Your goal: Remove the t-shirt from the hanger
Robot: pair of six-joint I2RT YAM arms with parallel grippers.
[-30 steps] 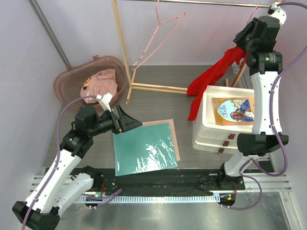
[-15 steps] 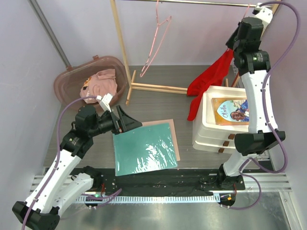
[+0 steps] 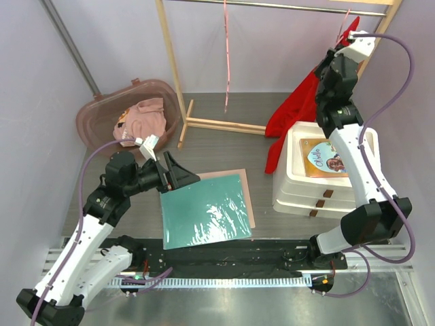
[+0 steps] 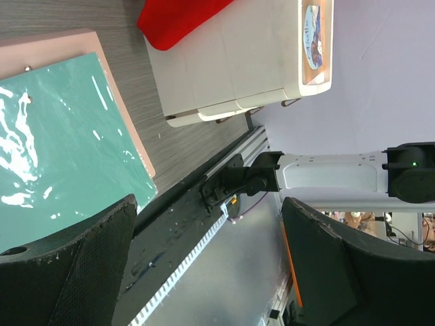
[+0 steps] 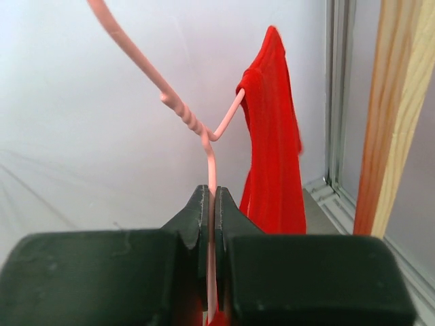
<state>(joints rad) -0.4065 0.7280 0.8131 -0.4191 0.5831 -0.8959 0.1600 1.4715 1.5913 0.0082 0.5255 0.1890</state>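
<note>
Up at the far right end of the wooden clothes rack (image 3: pixel 175 75), the right pincer (image 5: pixel 212 204) is pressed together on the thin wire of a pale pink wire hanger (image 5: pixel 183 112), the wire running straight down between its dark fingers. A bright red cotton t-shirt (image 3: pixel 296 109) hangs from that hanger, bunched into a narrow fold where it meets the wire's upturned arm. From there it trails down and to the left, and its lower end drapes against the left side of a white plastic drawer unit (image 3: pixel 306 187). A colourful picture book (image 3: pixel 329 157) lies flat on top of the unit.

Over on the left, the left pincer (image 4: pixel 207 217) hangs above the dark wood-grain surface (image 3: pixel 224 146) with its fingers spread wide and nothing between them. It sits just beside the top left corner of a glossy teal sheet (image 3: pixel 204 210), which lies on a pinkish board (image 3: pixel 249 200). Behind the left arm sits a translucent brown plastic basket (image 3: pixel 95 112) holding a crumpled pink garment (image 3: pixel 143 115). A second pink wire hanger (image 3: pixel 226 54) dangles from the metal rail (image 3: pixel 285 7), seen edge-on.
</note>
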